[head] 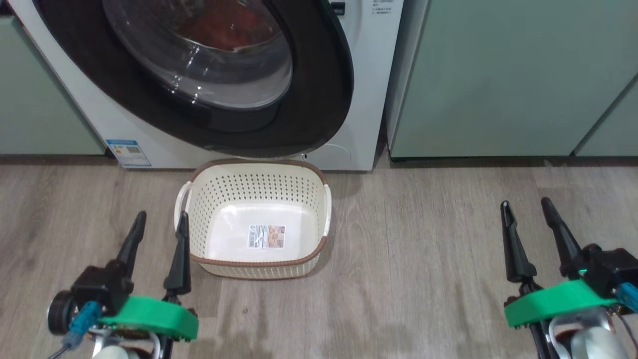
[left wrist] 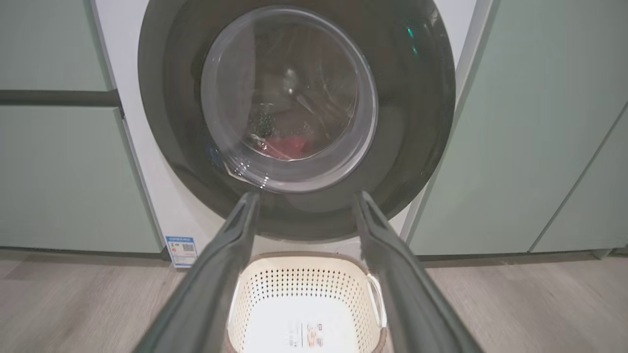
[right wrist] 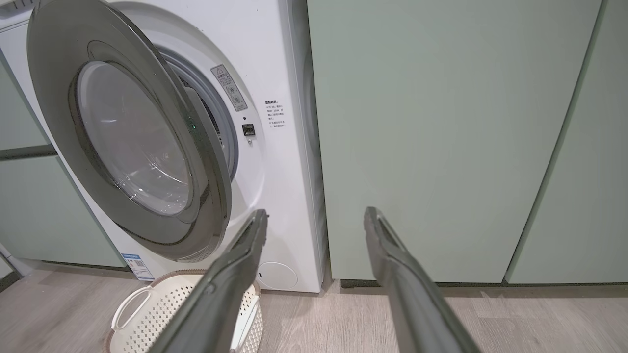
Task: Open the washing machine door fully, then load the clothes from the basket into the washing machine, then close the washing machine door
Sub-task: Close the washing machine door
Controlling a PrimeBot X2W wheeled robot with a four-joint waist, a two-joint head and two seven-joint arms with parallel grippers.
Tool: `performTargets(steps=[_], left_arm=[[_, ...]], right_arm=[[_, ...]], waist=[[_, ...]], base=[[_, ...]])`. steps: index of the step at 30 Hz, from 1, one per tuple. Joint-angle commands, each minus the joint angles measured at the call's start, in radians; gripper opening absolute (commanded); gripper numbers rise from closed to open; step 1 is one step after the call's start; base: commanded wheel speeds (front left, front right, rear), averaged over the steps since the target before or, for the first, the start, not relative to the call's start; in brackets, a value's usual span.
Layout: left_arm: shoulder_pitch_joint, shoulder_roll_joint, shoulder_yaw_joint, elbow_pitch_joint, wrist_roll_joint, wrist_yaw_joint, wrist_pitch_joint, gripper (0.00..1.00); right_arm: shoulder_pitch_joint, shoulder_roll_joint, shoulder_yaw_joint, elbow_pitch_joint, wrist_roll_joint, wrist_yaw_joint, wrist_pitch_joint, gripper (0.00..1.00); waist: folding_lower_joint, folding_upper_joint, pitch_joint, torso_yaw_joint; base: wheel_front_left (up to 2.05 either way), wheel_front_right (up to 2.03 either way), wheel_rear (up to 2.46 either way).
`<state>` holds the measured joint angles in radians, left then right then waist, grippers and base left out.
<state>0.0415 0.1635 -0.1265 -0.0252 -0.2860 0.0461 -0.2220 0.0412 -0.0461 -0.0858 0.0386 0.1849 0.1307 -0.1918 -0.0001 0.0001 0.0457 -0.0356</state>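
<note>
The washing machine (head: pixel 369 75) is white, and its door (head: pixel 319 99) has a wide black rim and a bulging glass bowl. In the right wrist view the door (right wrist: pixel 54 98) stands ajar, swung out from the front with the grey gasket (right wrist: pixel 223 122) showing behind it. Red clothes (head: pixel 224 27) show through the glass, also in the left wrist view (left wrist: pixel 287 146). The cream basket (head: pixel 254 192) sits on the floor under the door with just a label in it. My left gripper (head: pixel 163 215) hangs open at the basket's left side. My right gripper (head: pixel 526 202) hangs open far to the right, over bare floor.
Pale green cabinets (head: pixel 498 75) flank the machine on both sides. A blue sticker (head: pixel 128 152) and a round service flap (right wrist: pixel 277 275) sit low on its front. Wood-look floor (head: pixel 423 249) spreads between the basket and my right gripper.
</note>
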Motion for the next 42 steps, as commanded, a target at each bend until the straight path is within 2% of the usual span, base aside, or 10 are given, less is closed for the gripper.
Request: performTargets(steps=[1, 12, 36, 37, 38, 39, 42], left_arm=[[-0.026, 0.014, 0.032, -0.018, 0.009, 0.001, -0.013, 1.00], [-0.030, 0.013, 0.028, 0.030, 0.015, -0.003, -0.030, 1.00], [-0.035, 0.017, 0.028, 0.034, 0.028, 0.004, -0.038, 1.00], [-0.035, 0.018, 0.028, 0.034, 0.028, 0.004, -0.038, 1.00], [-0.036, 0.018, 0.027, 0.035, 0.029, 0.004, -0.039, 1.00], [-0.037, 0.017, 0.025, 0.035, 0.030, 0.004, -0.039, 1.00], [-0.048, 0.015, 0.019, 0.029, 0.033, 0.006, -0.039, 1.00]], right_arm=[[-0.009, -0.004, 0.020, -0.029, 0.003, 0.000, 0.004, 1.00], [0.002, -0.004, 0.022, -0.041, 0.003, 0.000, 0.019, 1.00], [0.002, -0.004, 0.022, -0.037, 0.011, 0.000, 0.011, 1.00], [0.002, -0.004, 0.022, -0.037, 0.013, 0.000, 0.010, 0.85], [0.002, -0.004, 0.021, -0.038, 0.016, 0.000, 0.009, 0.27], [0.003, -0.004, 0.018, -0.038, 0.019, 0.000, 0.008, 0.00], [-0.004, -0.004, 0.004, -0.039, 0.021, 0.000, 0.008, 0.00]], waist=[[0.0001, -0.0001, -0.010, 0.002], [0.0001, -0.0001, -0.020, 0.003], [0.0001, -0.0001, -0.026, 0.006], [0.0001, -0.0001, -0.027, 0.007], [0.0001, -0.0001, -0.027, 0.009], [0.0001, -0.0001, -0.026, 0.012], [0.0001, -0.0001, -0.015, 0.033]], base=[[0.00, 0.00, 0.00], [0.00, 0.00, 0.00], [0.00, 0.00, 0.00], [0.00, 0.00, 0.00], [0.00, 0.00, 0.00], [0.00, 0.00, 0.00], [0.00, 0.00, 0.00]])
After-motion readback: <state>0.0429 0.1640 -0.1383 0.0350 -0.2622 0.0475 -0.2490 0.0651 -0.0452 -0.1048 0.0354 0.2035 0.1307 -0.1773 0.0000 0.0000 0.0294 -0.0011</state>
